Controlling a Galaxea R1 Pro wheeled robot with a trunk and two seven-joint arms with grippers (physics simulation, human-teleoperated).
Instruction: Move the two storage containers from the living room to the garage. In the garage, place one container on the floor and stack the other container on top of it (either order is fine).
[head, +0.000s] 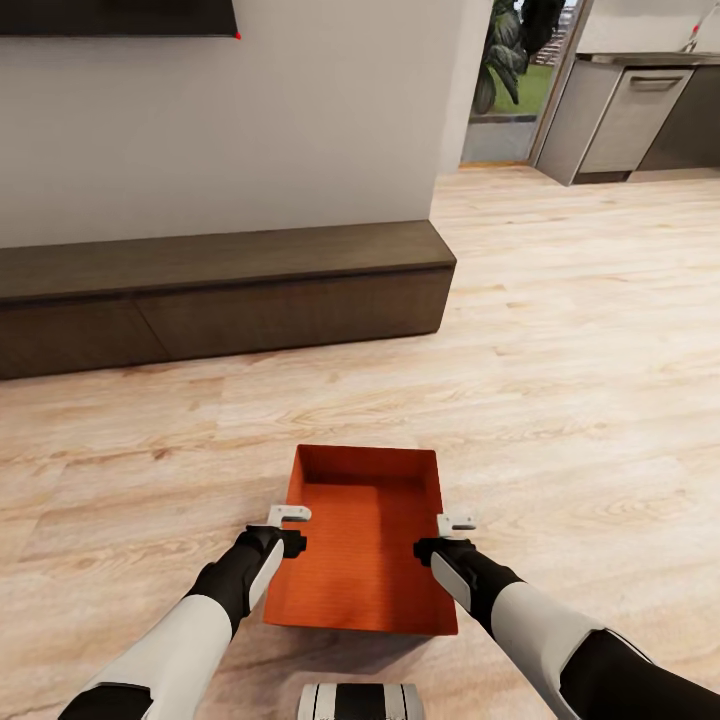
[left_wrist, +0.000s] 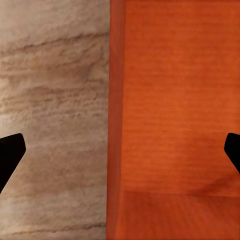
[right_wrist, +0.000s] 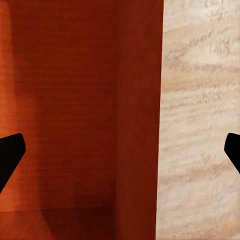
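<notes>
Two spread grippers, left (head: 290, 516) and right (head: 455, 523), straddle an orange bin's (head: 365, 545) side walls on wood floor (head: 560, 380); uneven closing could tip it.

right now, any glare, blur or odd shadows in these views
Head view: even, soft light, no glare; the bin casts a faint shadow on the wood floor at its near edge, and the far kitchen looks soft. Left wrist view: floor grain is smeared, bin wall sharp enough. Right wrist view: the bin's inside is darker, shaded; black finger tips are plain silhouettes.
</notes>
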